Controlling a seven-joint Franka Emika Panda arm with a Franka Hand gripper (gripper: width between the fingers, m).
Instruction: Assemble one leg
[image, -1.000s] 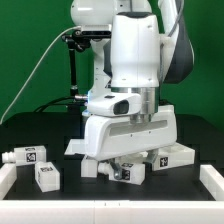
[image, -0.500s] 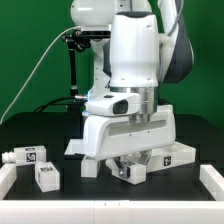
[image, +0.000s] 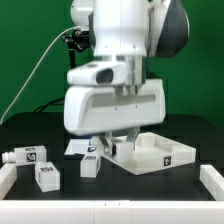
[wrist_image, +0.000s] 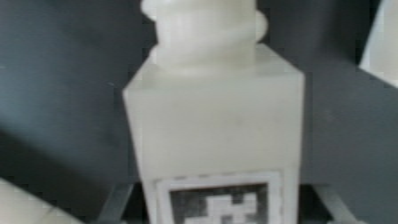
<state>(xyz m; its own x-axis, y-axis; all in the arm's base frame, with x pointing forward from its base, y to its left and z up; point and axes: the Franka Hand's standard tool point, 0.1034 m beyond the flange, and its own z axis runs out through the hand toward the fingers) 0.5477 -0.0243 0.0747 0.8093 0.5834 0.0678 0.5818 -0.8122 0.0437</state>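
Note:
My gripper (image: 108, 146) hangs low over the black table, just to the exterior view's left of the white square tabletop (image: 160, 155). It is shut on a white square leg (image: 104, 149), held tilted close to the tabletop's near corner. In the wrist view the leg (wrist_image: 214, 110) fills the picture, with its threaded end far from the gripper (wrist_image: 217, 205) and a marker tag between the two grey fingers (wrist_image: 125, 196), which flank its sides.
Three more white legs lie at the exterior view's left: one (image: 25, 157), one (image: 45, 175) and one (image: 90, 166) just below the gripper. The marker board (image: 72, 148) lies behind them. A white rim (image: 110, 212) borders the table's front.
The arm has swung to the exterior view's left and uncovered the tabletop. The leg has come with the gripper, from in front of the tabletop to its left corner.

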